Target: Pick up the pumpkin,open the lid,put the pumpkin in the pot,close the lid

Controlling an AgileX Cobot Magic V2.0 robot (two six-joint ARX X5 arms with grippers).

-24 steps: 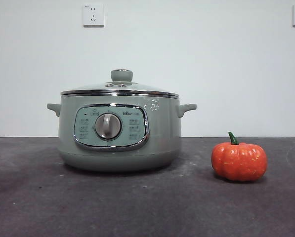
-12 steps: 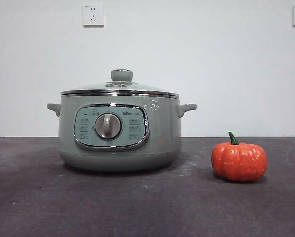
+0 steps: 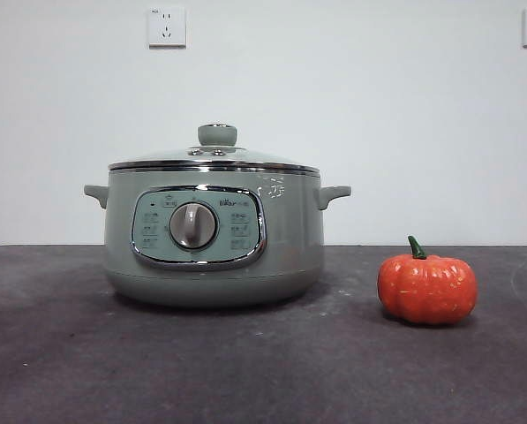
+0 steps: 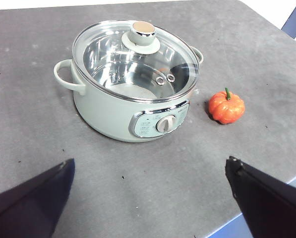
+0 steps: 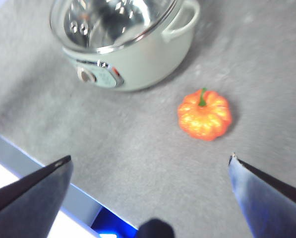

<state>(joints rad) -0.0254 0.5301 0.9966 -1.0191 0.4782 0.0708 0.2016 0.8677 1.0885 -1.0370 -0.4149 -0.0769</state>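
Observation:
The sage-green pot stands on the dark table with its glass lid closed on it. The orange pumpkin sits on the table to the pot's right, apart from it. In the left wrist view the pot, the lid and the pumpkin lie well ahead of my open left gripper. In the right wrist view my open right gripper hangs above the table with the pumpkin ahead between its jaws and the pot beyond. Neither gripper shows in the front view.
The grey table runs to a front edge seen in the right wrist view. Two wall sockets sit on the white wall behind. A blue frame part stands past the table's far corner.

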